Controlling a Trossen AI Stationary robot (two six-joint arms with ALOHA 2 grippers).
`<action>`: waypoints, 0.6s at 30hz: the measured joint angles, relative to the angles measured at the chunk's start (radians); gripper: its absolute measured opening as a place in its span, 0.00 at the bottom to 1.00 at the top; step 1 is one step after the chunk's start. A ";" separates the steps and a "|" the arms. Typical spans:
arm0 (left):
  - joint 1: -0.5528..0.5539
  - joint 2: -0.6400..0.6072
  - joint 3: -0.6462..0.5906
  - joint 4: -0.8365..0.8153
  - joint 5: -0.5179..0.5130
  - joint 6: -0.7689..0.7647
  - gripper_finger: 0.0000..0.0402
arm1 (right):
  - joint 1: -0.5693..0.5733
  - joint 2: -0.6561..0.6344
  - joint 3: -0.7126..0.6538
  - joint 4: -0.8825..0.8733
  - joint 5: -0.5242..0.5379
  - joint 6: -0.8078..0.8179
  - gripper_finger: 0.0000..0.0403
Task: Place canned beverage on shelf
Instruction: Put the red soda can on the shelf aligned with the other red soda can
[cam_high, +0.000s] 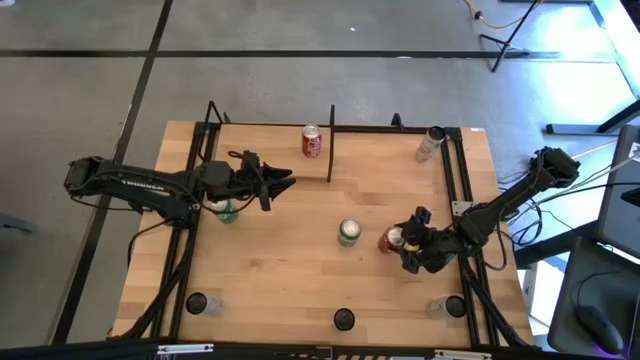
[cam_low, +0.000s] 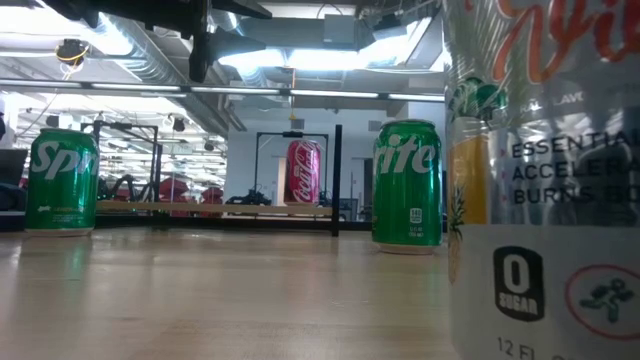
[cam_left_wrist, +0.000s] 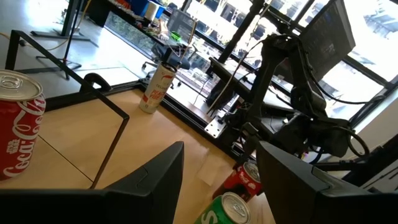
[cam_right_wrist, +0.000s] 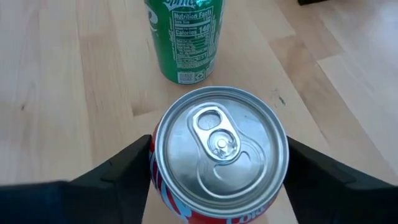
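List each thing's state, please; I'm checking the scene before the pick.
Far red can: upright, on shelf.
Near red can: upright, inside right claw.
Middle green can: upright.
Left green can: upright.
White can: upright.
Front cans: upright.
Left claw: open, empty.

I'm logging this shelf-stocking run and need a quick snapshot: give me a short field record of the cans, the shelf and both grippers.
right gripper: fingers either side of a red can, not visibly clamped
left gripper: open, empty, above the table's left part
green cans: one mid-table, one under the left arm
shelf: far edge, holds another red can
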 joint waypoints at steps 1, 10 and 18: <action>0.000 0.000 0.000 0.000 0.002 0.002 0.48 | 0.000 0.000 0.000 0.000 0.008 0.002 0.65; 0.000 -0.059 0.000 -0.002 0.066 0.104 0.48 | -0.077 -0.002 0.124 -0.119 -0.070 0.047 0.65; 0.002 -0.215 0.000 -0.128 0.099 0.202 0.48 | -0.280 0.022 0.409 -0.202 -0.078 -0.145 0.65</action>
